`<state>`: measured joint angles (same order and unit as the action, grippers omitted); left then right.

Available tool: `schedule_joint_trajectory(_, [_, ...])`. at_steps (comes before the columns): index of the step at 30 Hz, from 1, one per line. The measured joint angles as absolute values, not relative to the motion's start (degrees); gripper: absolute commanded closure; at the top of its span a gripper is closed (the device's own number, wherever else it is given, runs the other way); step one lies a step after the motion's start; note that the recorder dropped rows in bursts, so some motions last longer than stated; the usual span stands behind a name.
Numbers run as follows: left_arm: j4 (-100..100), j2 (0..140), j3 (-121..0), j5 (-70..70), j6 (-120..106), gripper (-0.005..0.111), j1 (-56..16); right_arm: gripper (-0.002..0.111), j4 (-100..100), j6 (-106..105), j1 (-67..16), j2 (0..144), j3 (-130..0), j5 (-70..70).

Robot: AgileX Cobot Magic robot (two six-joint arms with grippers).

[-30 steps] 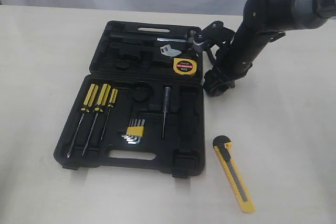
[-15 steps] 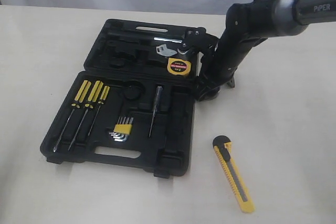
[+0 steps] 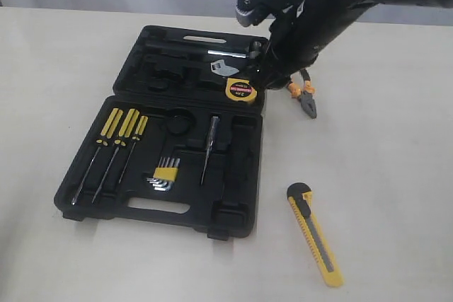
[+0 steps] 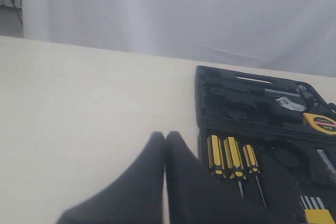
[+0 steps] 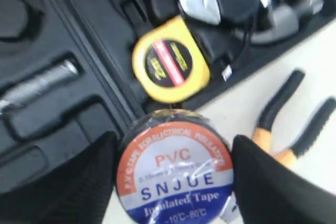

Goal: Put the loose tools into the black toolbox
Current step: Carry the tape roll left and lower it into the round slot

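— Where was the dark tape roll (image 5: 176,177)?

— Clamped in the right gripper (image 5: 173,141), a finger on each side and the label facing the wrist camera. It hung at the black toolbox (image 3: 152,213) edge, near the seated tape measure (image 5: 170,66).

— And the exterior view?

— There the arm hid the roll. The pliers (image 3: 308,100) lay right of the box, head toward the lower frame. The utility knife (image 3: 315,235) ran diagonally at lower right, black tip toward upper left.

— The left gripper (image 4: 165,139)?

— Its fingers were pressed together on nothing.
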<state>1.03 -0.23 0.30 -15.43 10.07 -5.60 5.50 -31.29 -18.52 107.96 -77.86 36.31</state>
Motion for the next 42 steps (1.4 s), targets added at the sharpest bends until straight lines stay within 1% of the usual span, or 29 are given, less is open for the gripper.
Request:
schedule_joint_trajectory(3, [1.0, -0.2, 0.3, -15.4, 10.1, 0.107, -5.6, 0.105, 6.2, -29.0, -24.4, 106.1, -78.7, 36.7])
schedule_joint_trajectory(7, [1.0, -0.2, 0.3, -15.4, 10.1, 0.107, -5.6, 0.105, 6.4, -24.3, -29.1, 108.4, -82.3, 38.5])
schedule_joint_trajectory(13, [1.0, -0.2, 0.3, -15.4, 10.1, 0.107, -5.6, 0.105, 6.4, -16.2, -35.9, 118.3, -92.9, 38.9])
schedule_joint_trajectory(21, [1.0, -0.2, 0.3, -15.4, 10.1, 0.107, -5.6, 0.105, 5.9, -10.8, -36.4, 127.5, -98.6, 39.5])
schedule_joint_trajectory(30, [1.0, -0.2, 0.3, -15.4, 10.1, 0.107, -5.6, 0.104, 1.6, -8.1, -36.4, 129.7, -99.0, 40.9])
schedule_joint_trajectory(32, [1.0, -0.2, 0.3, -15.4, 10.1, 0.107, -5.6, 0.099, 1.5, -7.9, -36.4, 129.8, -99.0, 40.9])
schedule_joint_trajectory(36, [1.0, -0.2, 0.3, -15.4, 10.1, 0.107, -5.6, 0.077, 1.4, -7.9, -36.4, 129.8, -99.1, 41.4])
schedule_joint_trajectory(38, [1.0, -0.2, 0.3, -15.4, 10.1, 0.107, -5.6, 0.068, 0.7, -7.8, -36.4, 129.8, -99.1, 41.5])
schedule_joint_trajectory(42, [1.0, -0.2, 0.3, -15.4, 10.1, 0.107, -5.6, 0.062, -0.8, -7.0, -36.4, 129.8, -99.1, 41.3])
